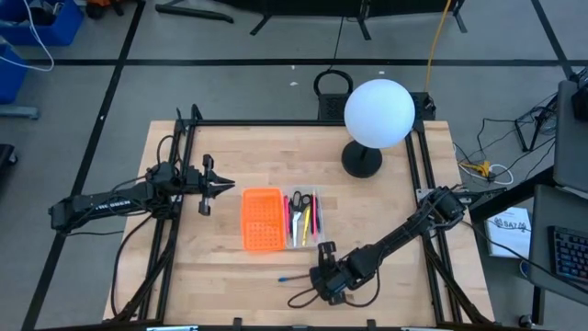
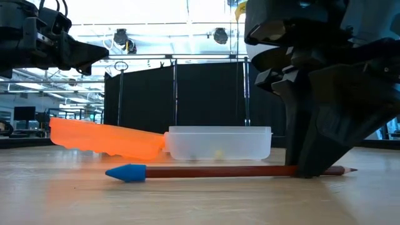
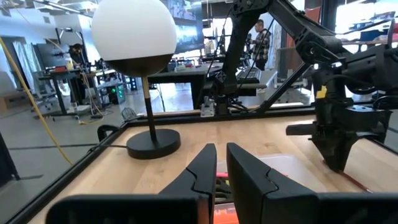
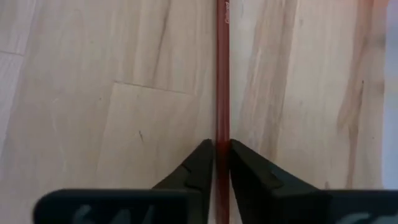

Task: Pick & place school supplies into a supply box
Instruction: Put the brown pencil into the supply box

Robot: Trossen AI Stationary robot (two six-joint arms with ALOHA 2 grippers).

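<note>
A red-brown pencil (image 2: 219, 170) with a blue cap (image 1: 283, 278) lies flat on the table near its front edge. My right gripper (image 2: 306, 172) stands over it near its pointed end and is slightly open around it. The clear supply box (image 1: 303, 218) sits mid-table and holds black-handled scissors (image 1: 297, 199) and several yellow and pink-red pens. An orange perforated panel (image 1: 262, 219) lies against the box's left side. My left gripper (image 1: 219, 184) hovers left of the panel, slightly open, with nothing in it. My right gripper has the pencil's shaft (image 4: 222, 134) between its two fingertips (image 4: 202, 160), close to the pointed end (image 2: 351, 169). The fingers come steeply down from above, one on each side of the shaft. The pencil lies level on the table.
A lamp with a white globe (image 1: 377, 115) and a black base (image 1: 361, 163) stands at the far right of the table. A black cable loop (image 1: 303, 299) lies by the right gripper at the front edge. Black frame rails run along both sides.
</note>
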